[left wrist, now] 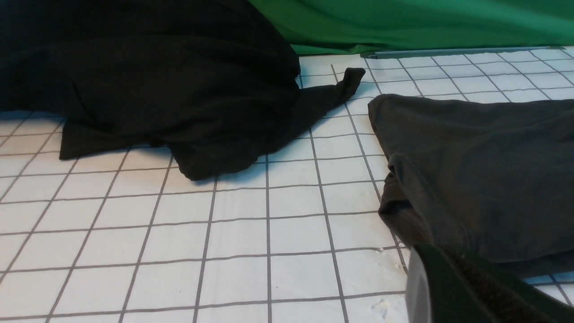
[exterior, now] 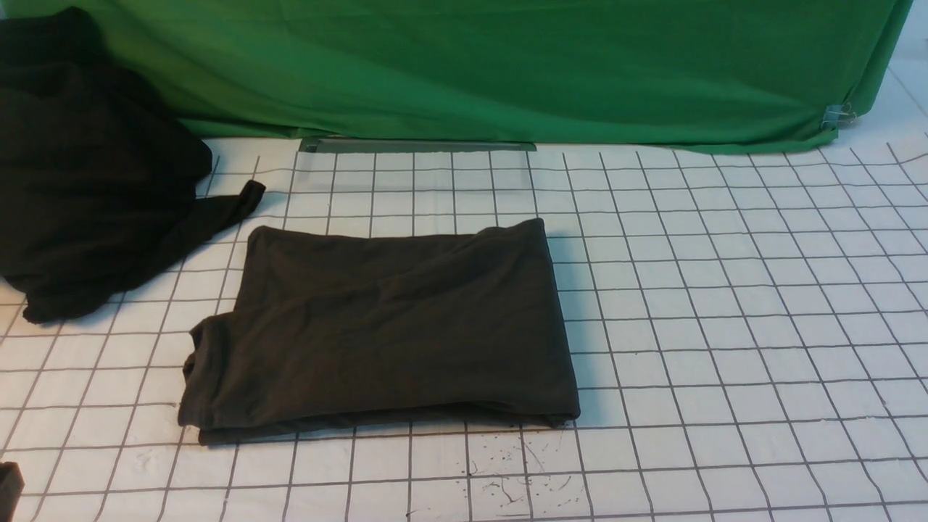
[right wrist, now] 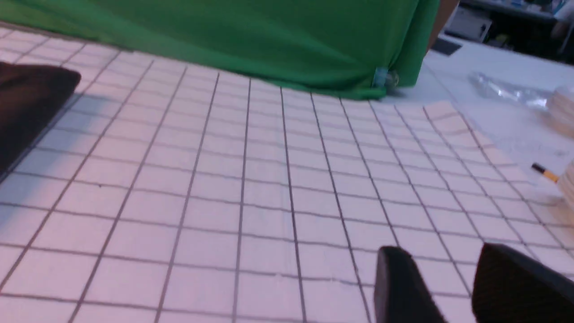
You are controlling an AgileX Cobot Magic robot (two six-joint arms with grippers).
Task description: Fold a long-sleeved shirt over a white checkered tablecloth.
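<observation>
The long-sleeved shirt [exterior: 384,326] lies folded into a flat dark brown rectangle in the middle of the white checkered tablecloth [exterior: 725,326], logo hidden. In the left wrist view the shirt's [left wrist: 484,170] left end lies just beyond my left gripper's one visible finger [left wrist: 453,291], low over the cloth [left wrist: 179,233]. A dark tip of the left gripper [exterior: 7,487] shows at the front left corner. My right gripper [right wrist: 441,255] is open and empty over bare squares [right wrist: 269,179], well right of the shirt's corner [right wrist: 27,103]. It is out of the front view.
A blacker lumpy mass of cloth [exterior: 80,167] [left wrist: 157,80] sits at the back left, one tail reaching toward the shirt. Green fabric [exterior: 507,65] hangs along the back with a clip [exterior: 837,116] at its right corner. Clear plastic [right wrist: 506,92] and a pencil-like thing [right wrist: 545,172] lie beyond the cloth's right edge.
</observation>
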